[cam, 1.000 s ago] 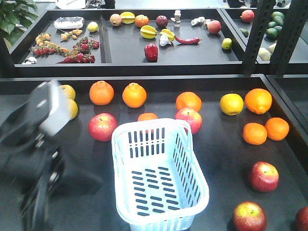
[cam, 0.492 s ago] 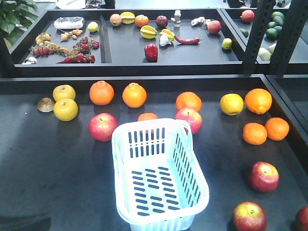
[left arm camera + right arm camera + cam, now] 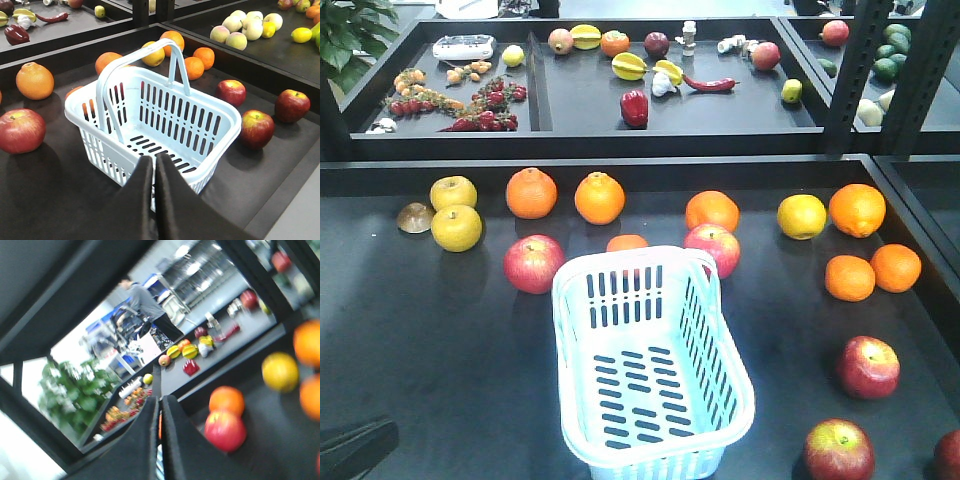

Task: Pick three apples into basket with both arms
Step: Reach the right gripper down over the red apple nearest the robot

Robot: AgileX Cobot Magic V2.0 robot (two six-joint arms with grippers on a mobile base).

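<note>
The pale blue basket (image 3: pixel 632 259) stands empty in the middle of the dark table, its handle standing up. Red apples lie around it: one at its left (image 3: pixel 533 263), one behind it (image 3: pixel 713 247), and others at the right front (image 3: pixel 867 366) (image 3: pixel 838 450). My left gripper (image 3: pixel 154 164) is shut and empty, hovering over the table left of the basket, with an apple (image 3: pixel 21 131) to its left. In the tilted, blurred right wrist view my right gripper (image 3: pixel 160 401) is shut and empty, with an apple (image 3: pixel 224 430) to its right.
Oranges (image 3: pixel 531 192) (image 3: pixel 599 197) (image 3: pixel 856 209) and yellow fruits (image 3: pixel 456 227) (image 3: pixel 801 216) are scattered across the table. A raised back tray (image 3: pixel 535 100) holds peppers, chillies and small fruit. A dark post (image 3: pixel 850 70) rises at the right. A dark arm piece (image 3: pixel 355 450) shows at the bottom left.
A second ago the left arm filled the left side of the front view, hiding the yellow fruits. It has drawn back; only a dark piece remains at the bottom left corner.
</note>
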